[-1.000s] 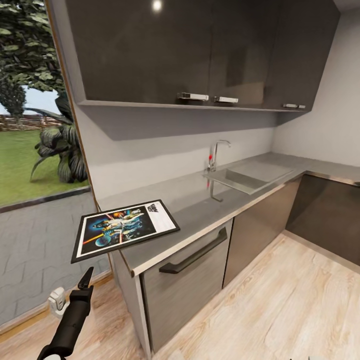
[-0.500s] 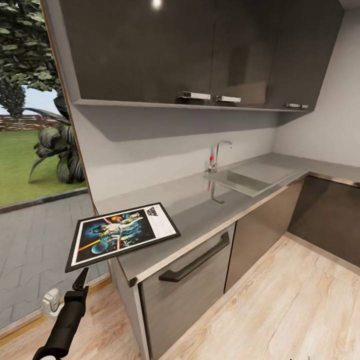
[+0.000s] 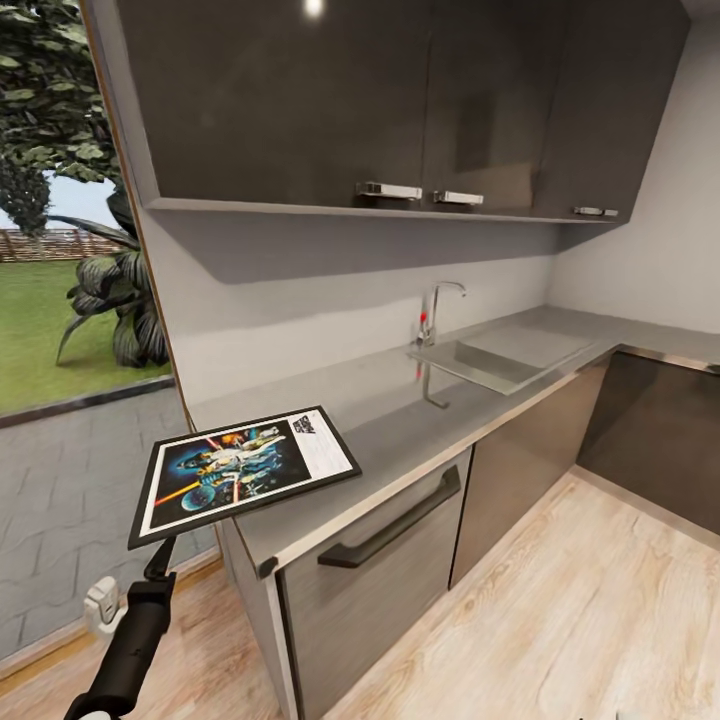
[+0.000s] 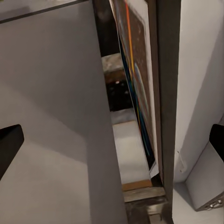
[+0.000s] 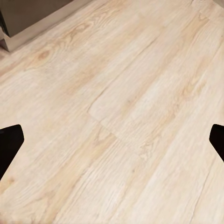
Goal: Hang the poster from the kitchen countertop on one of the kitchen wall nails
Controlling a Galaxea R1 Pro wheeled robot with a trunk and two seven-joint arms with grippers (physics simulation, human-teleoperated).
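Head view: the poster (image 3: 243, 467) lies flat at the near end of the kitchen countertop (image 3: 420, 400), its left portion overhanging the end of the worktop. The left gripper (image 3: 160, 560) sits directly below that overhanging corner, fingertip just under the frame; contact cannot be confirmed. The black left arm (image 3: 125, 650) rises from the lower edge of the picture. Further along the worktop are the sink (image 3: 480, 362) and tap (image 3: 432, 310), with dark wall cabinets (image 3: 400, 100) above and a handled drawer front (image 3: 385, 530) below. To the left, a garden with a broad-leaved plant (image 3: 110, 300) is visible. Left wrist view: the poster (image 4: 137, 84) appears edge-on, its coloured face and frame running beside a grey cabinet panel (image 4: 56, 116). The two dark fingertips (image 4: 9, 142) stand at opposite edges of the picture, spread wide, with the poster's framed edge between them. Right wrist view: the light wooden floor (image 5: 121, 116) is seen, with a cabinet base (image 5: 32, 18) at one corner. The right gripper's fingertips (image 5: 9, 140) are likewise set wide apart and hold nothing.
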